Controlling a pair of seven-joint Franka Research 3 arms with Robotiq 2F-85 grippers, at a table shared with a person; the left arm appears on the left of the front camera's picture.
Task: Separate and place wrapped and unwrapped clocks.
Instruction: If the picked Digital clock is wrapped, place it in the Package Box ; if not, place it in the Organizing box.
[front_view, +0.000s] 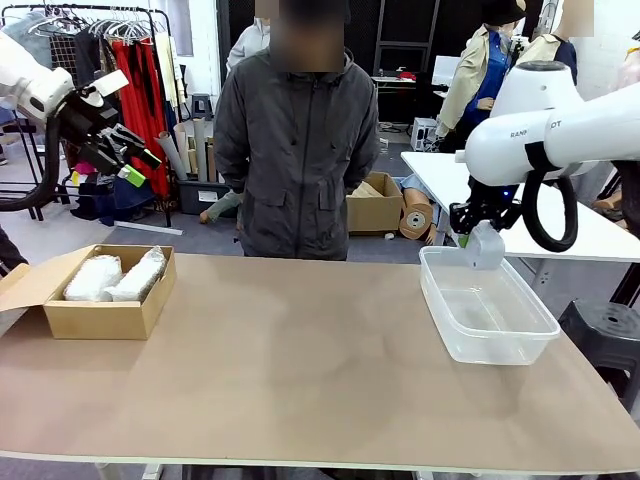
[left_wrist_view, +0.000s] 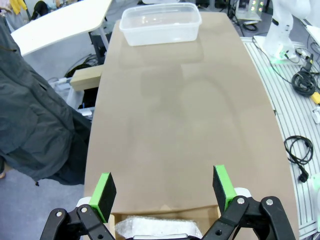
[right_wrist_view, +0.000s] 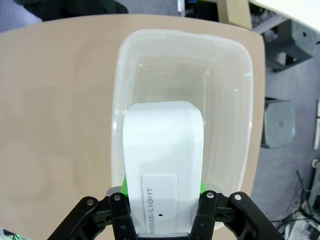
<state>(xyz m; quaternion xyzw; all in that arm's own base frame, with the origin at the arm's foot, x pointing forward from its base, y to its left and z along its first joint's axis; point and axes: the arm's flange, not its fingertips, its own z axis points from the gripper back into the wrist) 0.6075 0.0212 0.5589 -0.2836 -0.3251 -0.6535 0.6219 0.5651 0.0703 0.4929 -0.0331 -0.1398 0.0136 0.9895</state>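
Table (front_view: 300, 370): matte tan board, smooth; its near edge is visible near the bottom of the front view.
Person (front_view: 295, 150): stands at 12 o'clock behind the table in a dark grey jacket; hands hidden behind the body.
Tub (front_view: 487, 320): clear plastic, rounded rectangle, at 3 o'clock on the table; the wall is translucent, so its inside is hard to read in the front view.
Box (front_view: 100, 305): brown cardboard, open top, at 9 o'clock, one flap folded out to the left; in the left wrist view it is cut off by the bottom edge.
Wrapped clocks (front_view: 112, 277): two white bundles in crinkly clear film, lying side by side in the box; shapes blurred by the wrap.
Left gripper (left_wrist_view: 162, 190): raised at 10 o'clock above the box, green pads spread wide apart, nothing between them.
Right gripper (right_wrist_view: 162, 187): above the tub's far edge, jaws clamped on the bare clock; its pads mostly hidden behind it.
Bare clock (right_wrist_view: 162, 165): smooth white rounded block, held over the tub; a grey panel has print partly cut off, reading "OOZE/LIGHT".
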